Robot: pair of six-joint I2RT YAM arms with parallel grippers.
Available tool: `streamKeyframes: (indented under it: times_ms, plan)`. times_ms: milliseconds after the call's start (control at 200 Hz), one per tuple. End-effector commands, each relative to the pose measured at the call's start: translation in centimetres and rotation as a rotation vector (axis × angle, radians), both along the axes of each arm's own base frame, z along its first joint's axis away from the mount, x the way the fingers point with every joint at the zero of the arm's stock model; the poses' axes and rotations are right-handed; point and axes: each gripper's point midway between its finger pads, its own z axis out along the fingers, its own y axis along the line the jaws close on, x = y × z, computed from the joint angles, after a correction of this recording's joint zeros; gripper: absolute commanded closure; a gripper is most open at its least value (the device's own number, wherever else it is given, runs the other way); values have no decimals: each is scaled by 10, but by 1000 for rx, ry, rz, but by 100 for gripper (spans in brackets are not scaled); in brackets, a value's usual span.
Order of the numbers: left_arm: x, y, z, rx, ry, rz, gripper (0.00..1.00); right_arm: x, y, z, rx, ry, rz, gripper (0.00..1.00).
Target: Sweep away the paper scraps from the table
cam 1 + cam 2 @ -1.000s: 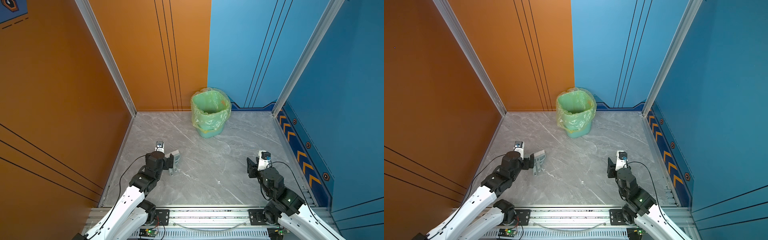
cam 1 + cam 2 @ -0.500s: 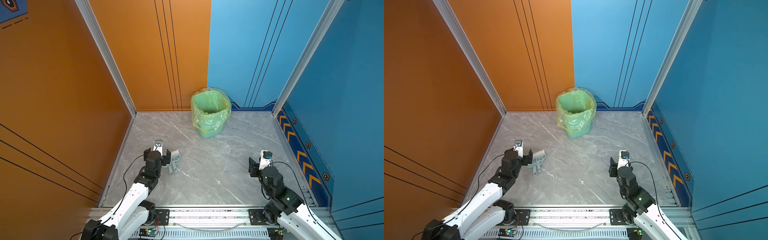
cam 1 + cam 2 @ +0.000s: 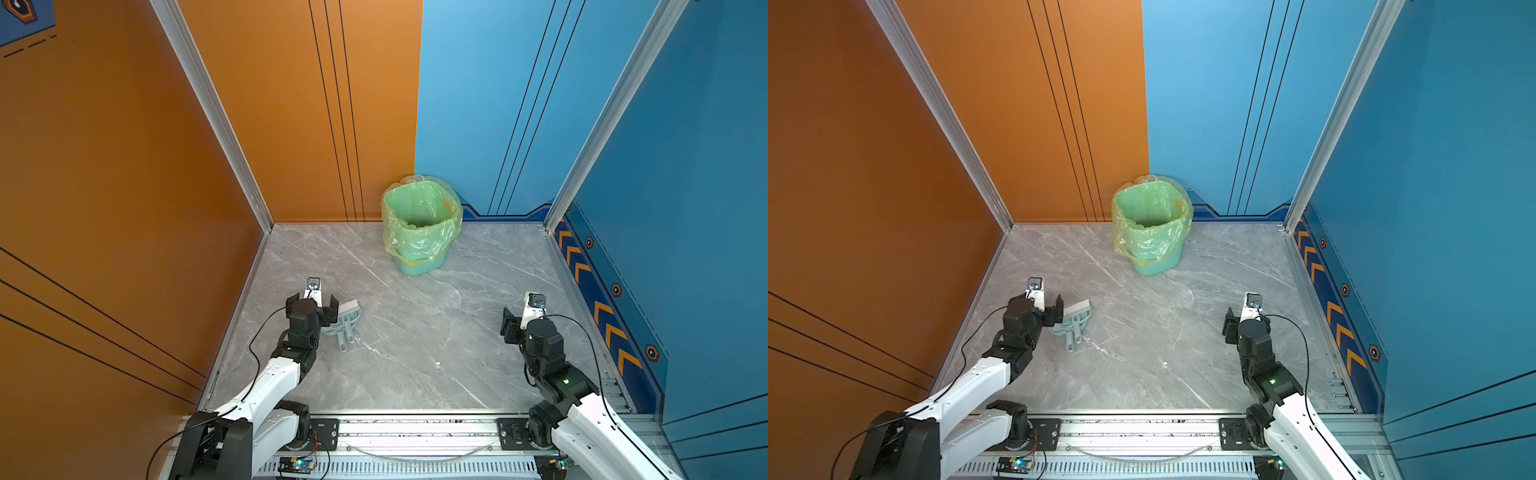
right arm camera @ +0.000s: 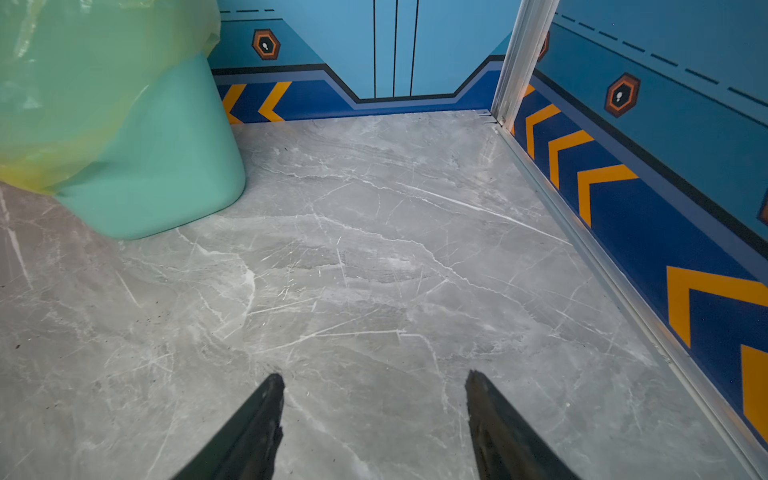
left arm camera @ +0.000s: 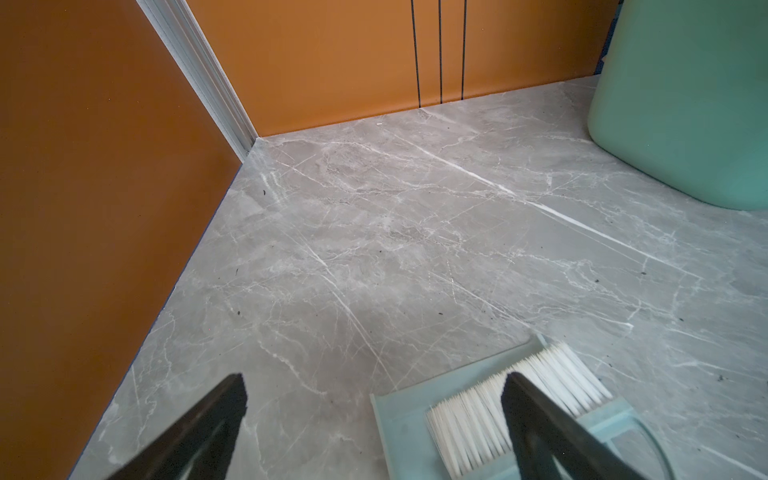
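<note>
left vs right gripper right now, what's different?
Spread: the left gripper stands wider open than the right gripper.
Surroundings: the left gripper sits right beside the dustpan, which has the brush lying in it. The right gripper has only bare table between and ahead of its jaws, far from both tools.
Shared: both are open, hold nothing, and point toward the back wall.
</note>
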Motion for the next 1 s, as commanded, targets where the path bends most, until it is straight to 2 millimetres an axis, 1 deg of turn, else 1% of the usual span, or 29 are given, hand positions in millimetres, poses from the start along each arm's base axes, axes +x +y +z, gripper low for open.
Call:
streamKeyframes:
  times_ms: [0,290,395,606,856,996]
  plan:
    - [5,2,1,-14,-28,-7,2,13,3,14,5,-49,25,29]
    - [16,6,-13,-82,-28,-9,3,40,-10,11,6,-59,11,29]
    - [20,10,-20,-88,-29,15,2,45,-21,9,-6,-55,-26,29]
    - [30,8,-20,-90,-37,3,2,60,-39,2,11,-77,-66,29]
    - [43,3,-19,-87,-51,-29,2,86,-49,-15,-17,-63,-73,29]
    - [46,3,-31,-81,-96,-34,2,99,-49,-25,-12,-67,-69,29]
